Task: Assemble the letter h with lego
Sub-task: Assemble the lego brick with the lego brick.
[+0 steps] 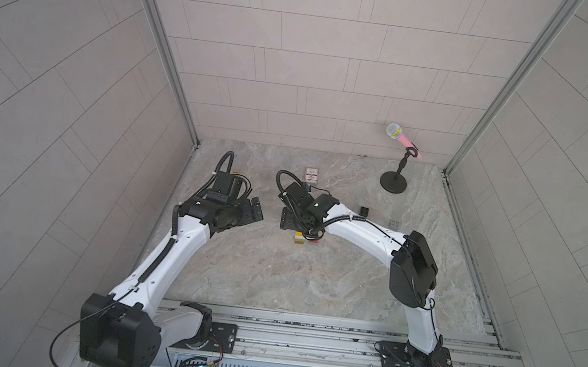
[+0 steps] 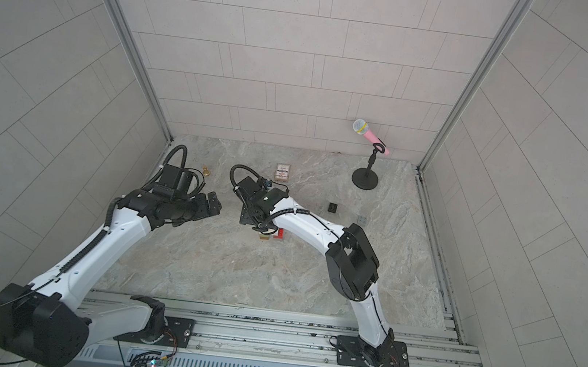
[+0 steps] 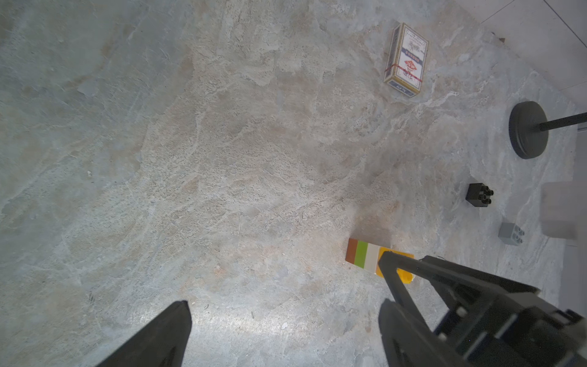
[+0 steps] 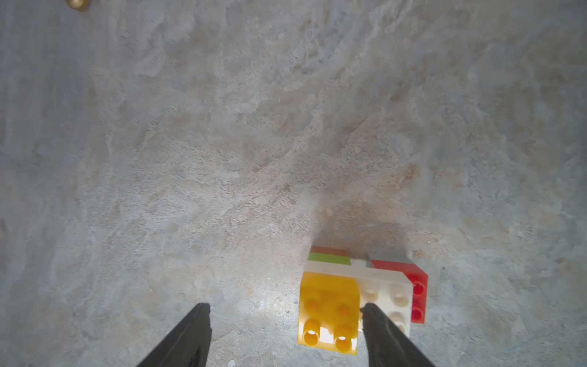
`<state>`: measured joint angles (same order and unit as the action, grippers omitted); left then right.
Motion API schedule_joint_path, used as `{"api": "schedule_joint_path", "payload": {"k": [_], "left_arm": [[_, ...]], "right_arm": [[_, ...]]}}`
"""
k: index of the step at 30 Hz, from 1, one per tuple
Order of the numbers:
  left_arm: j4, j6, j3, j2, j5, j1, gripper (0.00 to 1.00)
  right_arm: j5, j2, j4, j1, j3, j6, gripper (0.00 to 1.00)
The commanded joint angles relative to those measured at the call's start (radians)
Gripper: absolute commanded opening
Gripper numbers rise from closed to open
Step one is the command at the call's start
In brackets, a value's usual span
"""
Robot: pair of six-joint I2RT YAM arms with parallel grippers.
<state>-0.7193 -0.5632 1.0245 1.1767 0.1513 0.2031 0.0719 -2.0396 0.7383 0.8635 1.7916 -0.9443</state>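
The unfinished letter h (image 4: 349, 287) is standing upright near the middle of the tabletop (image 1: 272, 284), its long axis running straight up and its studs pointing up. The brown brick (image 3: 352, 252) is sitting at the base, the green brick (image 3: 361, 254) on it, then the white brick (image 4: 389, 292), with the yellow brick (image 4: 327, 305) topping the column. The white brick is lying crosswise, its free end reaching toward the right edge. The red brick (image 4: 418, 286) is sitting lower at that end, two of its studs showing.

The right gripper (image 4: 284, 305) is hanging over the column with its jaws standing wide. The yellow brick is sitting between the fingers, close to one and well clear of the other, so nothing is being gripped. The left gripper (image 1: 252, 211) is hovering toward the left edge, spread fully and carrying nothing.

In both top views the right wrist is covering most of the column. In the left wrist view a finger is hiding part of the yellow brick.

A black brick (image 1: 364, 211) and a grey brick (image 1: 394, 224) are standing studs up nearer the right edge, well apart from the figure. A card box (image 3: 406, 60) is lying flat toward the far edge, its red and blue print too small to read. A pink microphone (image 1: 400, 139) is leaning on a black stand (image 1: 393, 183) in the far right corner. A brass pawn (image 2: 205, 171) is standing near the far left corner.
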Motion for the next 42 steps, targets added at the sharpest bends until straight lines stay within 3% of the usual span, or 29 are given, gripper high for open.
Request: {"api": "schedule_joint_path", "payload": {"k": [1,4,6,11,14,18,20,26,42], "left_arm": [[0.015,0.026,0.013,0.007,0.028,-0.005,1.00],[0.033,0.039,0.005,0.012,0.070,-0.005,0.93],[0.070,0.050,-0.009,0.019,0.141,-0.003,0.82],[0.122,0.077,-0.012,0.108,0.324,0.057,0.53],[0.123,0.099,0.004,0.169,0.389,0.106,0.31],[0.126,0.110,0.046,0.244,0.431,0.176,0.08],[0.125,0.074,0.087,0.302,0.482,0.183,0.00],[0.100,0.009,0.238,0.473,0.605,0.211,0.00],[0.084,0.032,0.220,0.670,0.522,0.218,0.00]], "right_arm": [[0.007,0.080,-0.017,-0.003,-0.023,0.009,0.77],[0.008,0.153,-0.042,-0.009,-0.071,0.034,0.77],[0.012,0.240,-0.093,-0.021,-0.154,0.068,0.73],[0.013,0.541,-0.373,-0.104,-0.542,0.179,0.52],[-0.135,0.669,-0.572,-0.211,-0.781,0.234,0.33],[-0.357,0.720,-0.839,-0.370,-1.022,0.191,0.07],[-0.395,0.711,-0.890,-0.394,-1.061,0.213,0.06],[-0.418,0.679,-0.910,-0.400,-1.068,0.269,0.04],[-0.442,0.637,-0.894,-0.404,-1.060,0.262,0.03]]}}
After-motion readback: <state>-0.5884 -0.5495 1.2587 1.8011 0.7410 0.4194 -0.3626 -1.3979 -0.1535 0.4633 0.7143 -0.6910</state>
